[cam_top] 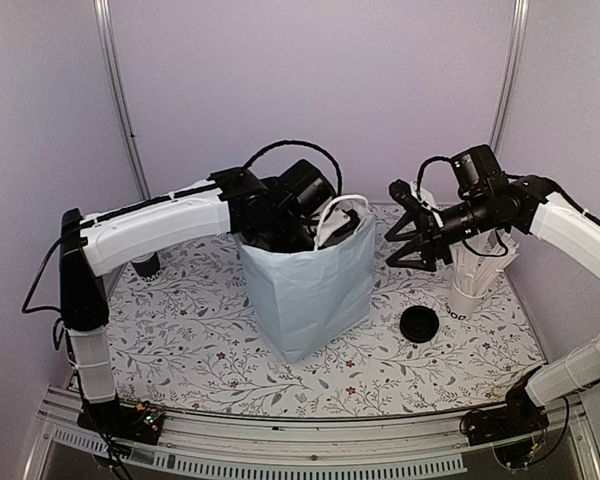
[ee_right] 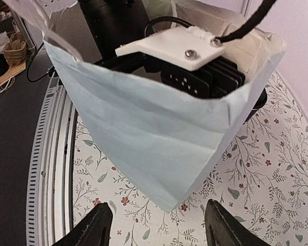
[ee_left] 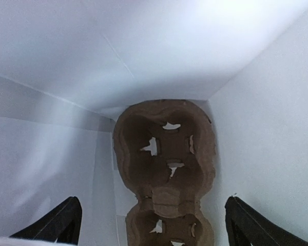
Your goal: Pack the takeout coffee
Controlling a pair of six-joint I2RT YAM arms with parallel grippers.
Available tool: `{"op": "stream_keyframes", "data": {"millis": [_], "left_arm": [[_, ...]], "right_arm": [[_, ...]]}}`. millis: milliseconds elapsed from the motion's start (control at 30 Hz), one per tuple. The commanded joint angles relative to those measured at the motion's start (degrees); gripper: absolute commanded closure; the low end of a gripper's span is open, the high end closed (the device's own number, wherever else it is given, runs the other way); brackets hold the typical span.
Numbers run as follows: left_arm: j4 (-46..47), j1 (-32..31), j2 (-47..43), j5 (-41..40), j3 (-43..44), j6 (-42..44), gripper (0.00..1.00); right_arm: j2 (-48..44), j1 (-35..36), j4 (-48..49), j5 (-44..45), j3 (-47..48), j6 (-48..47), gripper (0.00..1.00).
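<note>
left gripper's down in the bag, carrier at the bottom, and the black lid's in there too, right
No, the lid is not in the bag. The top view shows it lying on the table right of the bag, by the stirrer cup. The rest holds: the left gripper is down in the bag and the carrier lies at its bottom.

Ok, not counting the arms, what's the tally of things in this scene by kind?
Pale-blue paper bag: 1
Brown cardboard cup carrier, inside the bag: 1
Black lid: 1
White cup of stirrers: 1
Black cup, partly hidden: 1
Total: 5
</note>
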Motion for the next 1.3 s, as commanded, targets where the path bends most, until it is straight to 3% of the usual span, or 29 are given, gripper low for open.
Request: {"op": "stream_keyframes", "data": {"millis": [0,67,167,300,467,667,1033,1267], "left_arm": [[4.69,-0.07,-0.78,6.45,-0.56,-2.36,0.00],[0.68,-1.17,2.00,5.08,1.81,-1.71,0.00],[1.77,-1.91,2.17,4.29,0.69,-1.66,0.02],[4.35,-1.94,1.80,5.98,-0.40,-1.49,0.21],[4.31,-1.90,2.39,7.51,0.41,-1.60,0.37],[1.69,-1.91,0.48,5.77,2.53,-2.02,0.24],[4.16,-0.24,-11.00,5.82,6.45,-2.57,0.24],[8.99,1.70,-17.40,5.86,3.99,-4.28,0.16]], "right_arm": [[-0.71,0.36,-2.36,-3.04,5.05,-0.71,0.35],[-0.72,1.46,-3.08,-2.86,7.57,-1.27,0.35],[-0.94,3.63,-3.10,-2.72,10.93,-1.85,0.36],[0.86,8.08,-5.81,-2.55,16.10,-2.72,0.36],[3.77,13.43,-6.01,1.29,18.48,-3.50,0.36],[5.20,14.64,-6.67,0.85,17.96,-3.90,0.37],[3.71,14.65,-10.10,-3.13,19.77,-5.24,0.37],[0.84,14.65,-9.68,0.76,18.39,-5.27,0.37]]}}
